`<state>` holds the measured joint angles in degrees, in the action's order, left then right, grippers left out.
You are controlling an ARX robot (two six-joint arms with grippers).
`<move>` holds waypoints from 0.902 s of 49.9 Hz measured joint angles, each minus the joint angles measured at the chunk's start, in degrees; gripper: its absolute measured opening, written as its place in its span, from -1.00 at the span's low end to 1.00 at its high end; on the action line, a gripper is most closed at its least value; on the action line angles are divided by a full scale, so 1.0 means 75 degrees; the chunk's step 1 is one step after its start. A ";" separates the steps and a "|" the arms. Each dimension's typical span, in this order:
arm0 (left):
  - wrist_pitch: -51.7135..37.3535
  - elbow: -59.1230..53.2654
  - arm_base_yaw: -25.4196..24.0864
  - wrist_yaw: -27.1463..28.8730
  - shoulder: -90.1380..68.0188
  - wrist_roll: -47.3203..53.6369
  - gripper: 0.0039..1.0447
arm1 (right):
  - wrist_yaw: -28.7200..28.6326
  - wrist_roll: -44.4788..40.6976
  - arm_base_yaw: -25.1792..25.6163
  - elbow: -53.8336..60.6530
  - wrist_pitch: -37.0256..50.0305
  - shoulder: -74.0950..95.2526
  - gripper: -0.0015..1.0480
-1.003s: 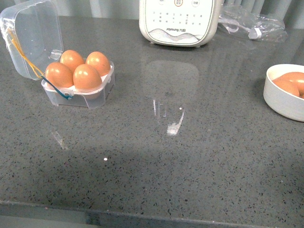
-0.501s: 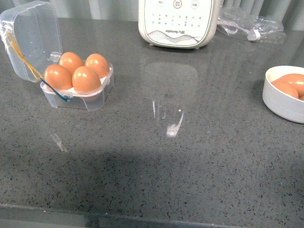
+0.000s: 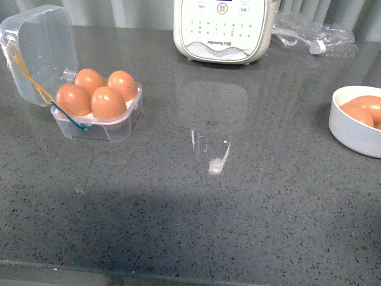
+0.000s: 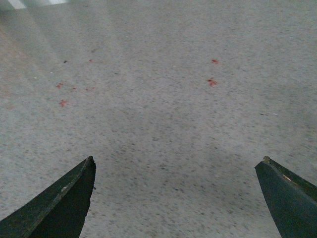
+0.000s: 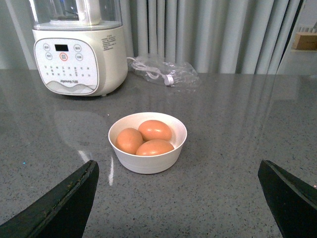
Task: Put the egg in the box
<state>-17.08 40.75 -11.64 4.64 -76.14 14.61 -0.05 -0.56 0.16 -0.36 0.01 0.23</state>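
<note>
Reference landmark: the white Joyoung appliance, standing at the far side of the grey speckled countertop.

Box: clear plastic, left of the appliance and nearer the robot. Its hinged lid stands open, tilted back on the side away from the appliance. All four cells hold brown eggs. The egg in the cell nearest the robot sits pointed end up, close against its neighbours.

White bowl: right of the appliance and nearer the robot, well apart from the box. The right wrist view shows three loose brown eggs lying in it.

Clear plastic bag: just right of the appliance, with a white cable inside.

Left gripper: jaws spread wide, nothing between them, bare countertop below.

Right gripper: jaws spread wide, nothing held, facing the bowl with the appliance beyond it.
</note>
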 joint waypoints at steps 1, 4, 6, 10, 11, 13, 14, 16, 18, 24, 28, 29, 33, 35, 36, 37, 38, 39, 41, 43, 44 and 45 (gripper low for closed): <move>-0.0076 0.0055 -0.0006 0.0073 -0.0061 0.0079 0.87 | 0.0000 0.0000 0.0000 0.0000 0.0000 0.0000 0.86; -0.0198 0.0172 0.0038 0.0160 -0.0219 0.0131 0.87 | 0.0000 0.0000 0.0000 0.0000 0.0000 0.0000 0.86; -0.0251 0.0251 0.0149 0.0189 -0.0353 0.0163 0.87 | 0.0000 0.0000 0.0000 0.0000 0.0000 0.0000 0.86; -0.0283 0.0382 0.0434 0.0184 -0.0597 0.0131 0.87 | -0.0003 0.0000 0.0000 0.0000 0.0000 0.0000 0.86; -0.0268 0.0423 0.0522 0.0172 -0.0670 0.0082 0.87 | 0.0000 0.0000 0.0000 0.0000 0.0000 0.0000 0.86; -0.0259 0.0516 0.0691 0.0192 -0.0819 0.0017 0.87 | 0.0000 0.0000 0.0000 0.0000 0.0000 0.0000 0.86; -0.0262 0.0571 0.0769 0.0219 -0.0895 0.0006 0.87 | 0.0000 0.0000 0.0000 0.0000 0.0000 0.0000 0.86; -0.0256 0.0711 0.0944 0.0219 -0.1064 -0.0087 0.87 | 0.0000 0.0000 0.0000 0.0000 0.0000 0.0000 0.86; -0.0259 0.0828 0.1078 0.0227 -0.1209 -0.0169 0.87 | 0.0000 -0.0003 0.0000 0.0000 0.0000 0.0000 0.86; -0.0181 0.1070 0.1271 0.0221 -0.1454 -0.0466 0.87 | 0.0000 0.0000 0.0000 0.0000 0.0000 0.0000 0.86; -0.0082 0.1125 0.1393 0.0219 -0.1466 -0.0691 0.87 | 0.0000 0.0000 0.0000 0.0000 0.0000 0.0000 0.86; -0.0038 0.1131 0.1434 0.0210 -0.1463 -0.0746 0.87 | 0.0000 0.0000 0.0000 0.0000 0.0000 0.0000 0.86; 0.0119 0.1142 0.1585 0.0111 -0.1431 -0.1008 0.87 | 0.0000 0.0000 0.0000 0.0000 0.0000 0.0000 0.86; 0.0187 0.1142 0.1676 0.0082 -0.1399 -0.1110 0.87 | 0.0000 0.0000 0.0000 0.0000 0.0000 0.0000 0.86; 0.0224 0.1142 0.1740 0.0058 -0.1384 -0.1189 0.87 | 0.0000 0.0000 0.0000 0.0000 0.0000 0.0000 0.86; 0.0248 0.1142 0.1775 0.0038 -0.1370 -0.1227 0.87 | 0.0000 0.0000 0.0000 0.0000 0.0000 0.0000 0.86; 0.0297 0.1142 0.1845 0.0006 -0.1335 -0.1311 0.87 | 0.0000 0.0000 0.0000 0.0000 0.0000 0.0000 0.86; 0.0356 0.1142 0.1918 -0.0029 -0.1291 -0.1396 0.87 | 0.0000 0.0000 0.0000 0.0000 0.0000 0.0000 0.86; 0.0437 0.1142 0.2034 -0.0055 -0.1221 -0.1521 0.87 | 0.0000 0.0000 0.0000 0.0000 0.0000 0.0000 0.86; 0.0507 0.1139 0.2157 -0.0099 -0.1128 -0.1623 0.87 | 0.0000 0.0000 0.0000 0.0000 0.0000 0.0000 0.86; 0.0554 0.1134 0.2241 -0.0125 -0.1052 -0.1673 0.87 | 0.0000 0.0000 0.0000 0.0000 0.0000 0.0000 0.86; 0.0577 0.1131 0.2279 -0.0152 -0.1014 -0.1711 0.87 | 0.0000 0.0000 0.0000 0.0000 0.0000 0.0000 0.86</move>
<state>-12.75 49.23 5.45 3.51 -83.74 1.78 -0.05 -0.56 0.16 -0.36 0.01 0.23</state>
